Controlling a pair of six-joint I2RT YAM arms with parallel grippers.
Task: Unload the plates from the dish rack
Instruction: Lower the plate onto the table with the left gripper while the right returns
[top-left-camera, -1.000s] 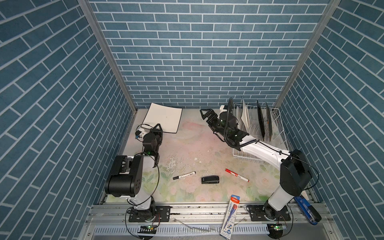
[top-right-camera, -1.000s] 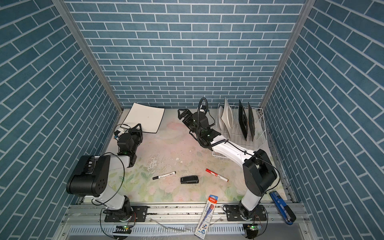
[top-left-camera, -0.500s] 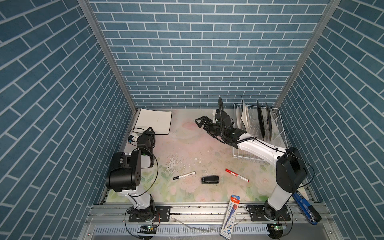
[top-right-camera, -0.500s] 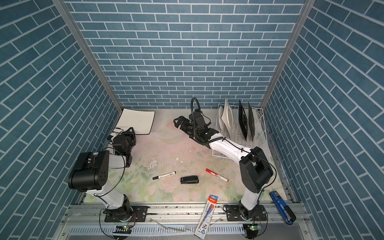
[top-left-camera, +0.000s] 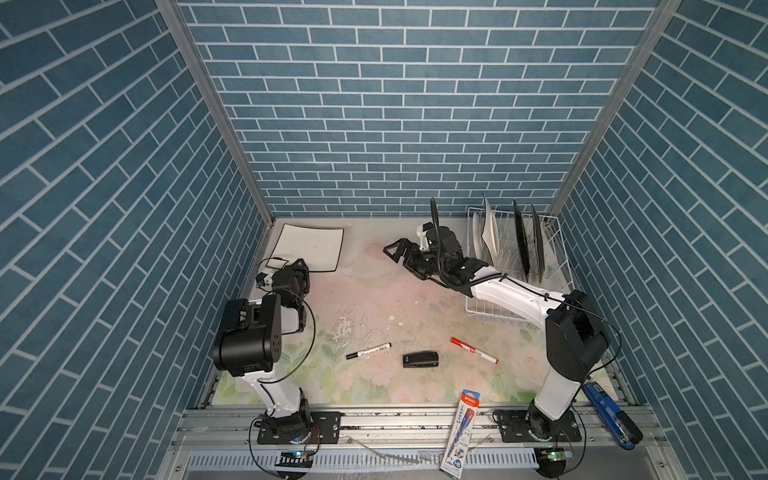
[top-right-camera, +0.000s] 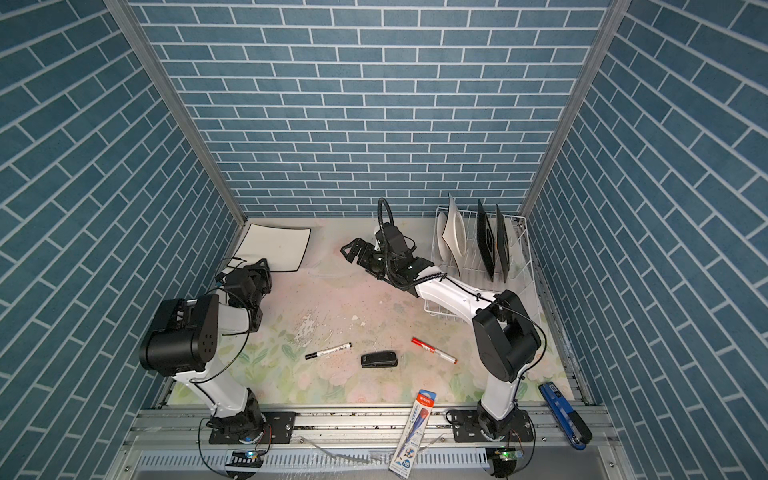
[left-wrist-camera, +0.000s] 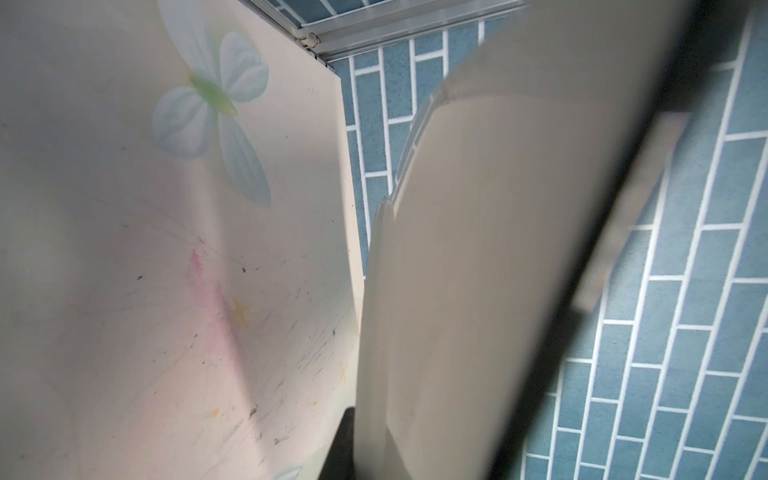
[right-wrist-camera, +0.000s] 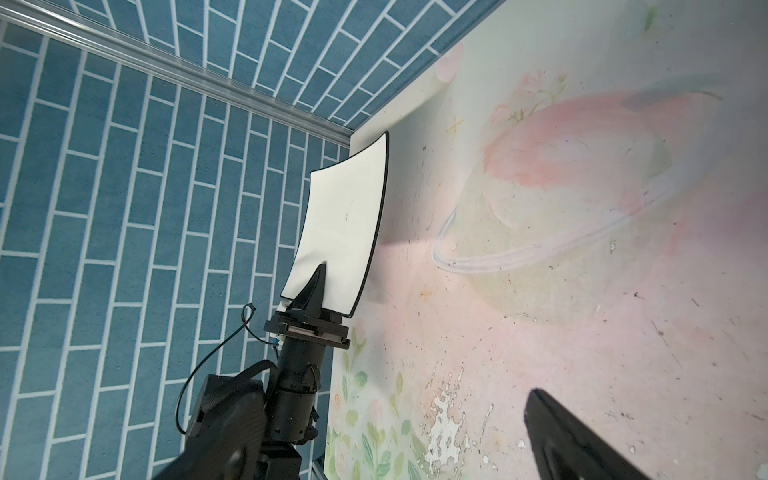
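Note:
A square white plate (top-left-camera: 309, 247) (top-right-camera: 277, 246) with a thin black rim lies low and nearly flat over the table's back left corner. My left gripper (top-left-camera: 291, 269) is shut on its near edge. The right wrist view shows that plate (right-wrist-camera: 345, 232) with a left finger (right-wrist-camera: 312, 289) on it. In the left wrist view it (left-wrist-camera: 478, 270) fills the middle. The white wire dish rack (top-left-camera: 556, 239) (top-right-camera: 520, 249) stands at the back right. In it, two white plates (top-left-camera: 487, 232) and two black plates (top-left-camera: 521, 243) stand upright. My right gripper (top-left-camera: 398, 250) (top-right-camera: 352, 250) hangs open and empty, left of the rack.
A black marker (top-left-camera: 369, 350), a black stapler (top-left-camera: 420, 359) and a red pen (top-left-camera: 473, 350) lie on the floral table near the front. A pencil box (top-left-camera: 464, 428) and a blue tool (top-left-camera: 611, 415) sit on the front rail. Blue brick walls close three sides.
My left gripper carried the white plate left towards the back corner and laid it flatter. The open right gripper drifted slightly left and nearer, away from the rack.

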